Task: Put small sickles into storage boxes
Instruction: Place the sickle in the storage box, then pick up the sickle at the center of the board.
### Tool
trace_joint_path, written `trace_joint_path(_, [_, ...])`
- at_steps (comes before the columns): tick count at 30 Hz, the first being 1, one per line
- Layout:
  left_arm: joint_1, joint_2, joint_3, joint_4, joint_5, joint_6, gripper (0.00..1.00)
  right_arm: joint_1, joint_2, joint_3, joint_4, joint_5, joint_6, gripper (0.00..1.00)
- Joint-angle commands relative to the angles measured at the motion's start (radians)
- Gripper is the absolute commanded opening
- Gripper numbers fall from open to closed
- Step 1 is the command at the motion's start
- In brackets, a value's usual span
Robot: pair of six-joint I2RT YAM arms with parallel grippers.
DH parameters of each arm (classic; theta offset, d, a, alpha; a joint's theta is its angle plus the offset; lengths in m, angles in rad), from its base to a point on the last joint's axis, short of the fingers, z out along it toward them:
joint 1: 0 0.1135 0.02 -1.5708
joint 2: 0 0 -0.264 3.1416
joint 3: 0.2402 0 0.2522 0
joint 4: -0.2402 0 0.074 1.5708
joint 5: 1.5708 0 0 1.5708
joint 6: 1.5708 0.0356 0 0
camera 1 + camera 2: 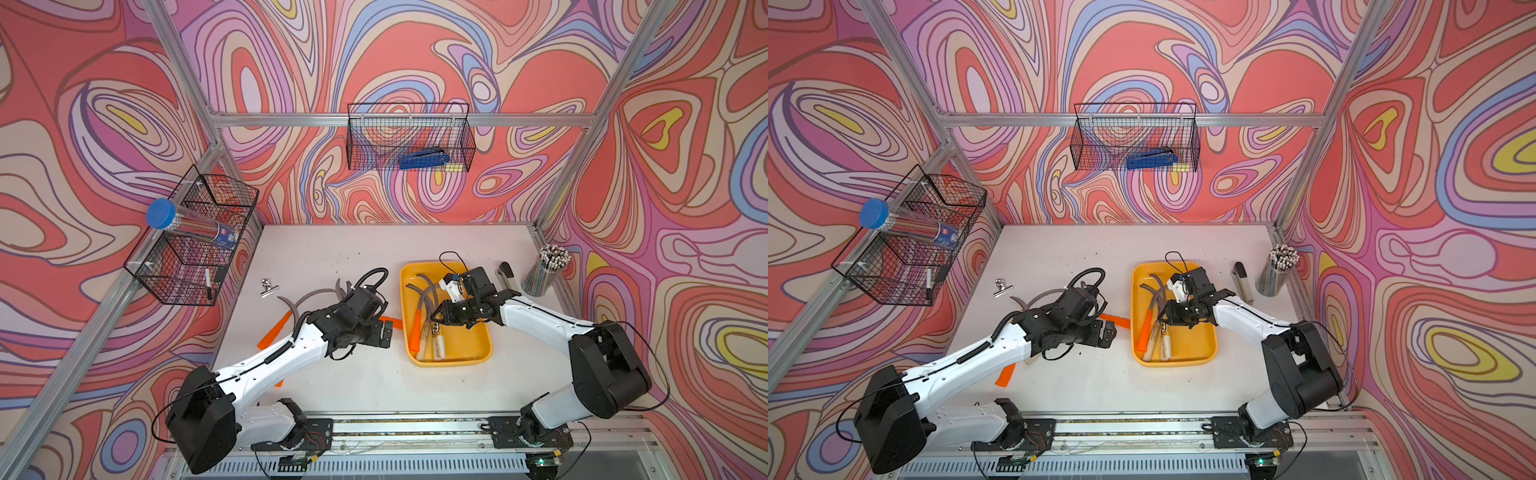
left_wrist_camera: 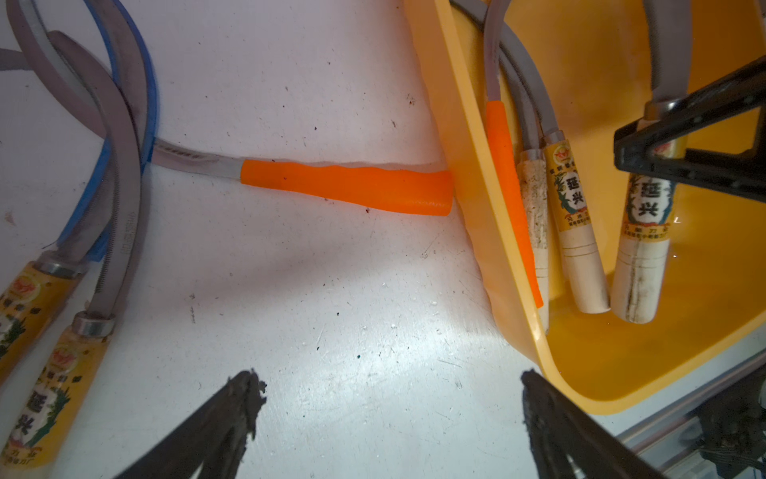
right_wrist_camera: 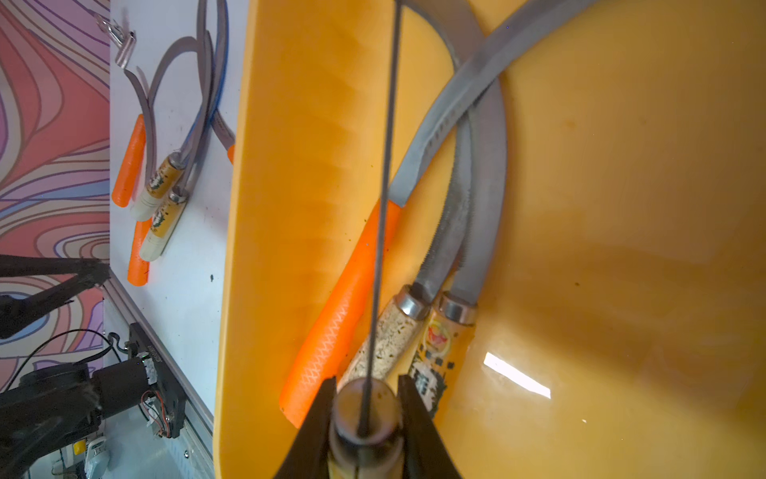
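Right fingers [image 3: 315, 431] clamping wood-handled sickle [image 2: 639, 269] in yellow tray [image 2: 621, 365]; left fingers [image 2: 215, 423] wide open

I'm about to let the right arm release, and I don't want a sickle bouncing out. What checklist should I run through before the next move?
1. The right gripper shut on the wood-handled sickle: ok.
2. That sickle within the rim of the yellow tray: ok.
3. Its handle resting on the tray floor: cannot tell.
4. The left gripper open: ok.
5. The orange-handled sickle outside the tray between the left jaws: not ok, it lies ahead of them.
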Motion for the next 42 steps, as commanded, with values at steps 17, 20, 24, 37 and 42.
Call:
trace_joint_path(17, [0.007,0.026,0.054,-0.067,-0.080,-0.002,1.00,-0.006,0.055,0.020,-0.048,0.158,-0.004,0.75])
trace_joint_path(20, [0.018,0.022,0.066,-0.101,-0.110,-0.020,1.00,-0.006,0.027,0.026,-0.056,0.170,0.002,0.98])
trace_joint_path(24, [0.071,0.009,0.057,-0.148,-0.119,-0.047,1.00,-0.005,-0.019,0.033,-0.067,0.174,0.016,0.98])
trace_joint_path(37, [0.311,-0.024,-0.073,-0.162,-0.096,-0.156,0.99,-0.005,-0.164,-0.029,0.030,0.089,0.081,0.98])
trace_joint_path(42, [0.364,-0.027,-0.123,-0.108,-0.101,-0.186,0.99,-0.004,-0.166,-0.053,0.055,0.070,0.091,0.98])
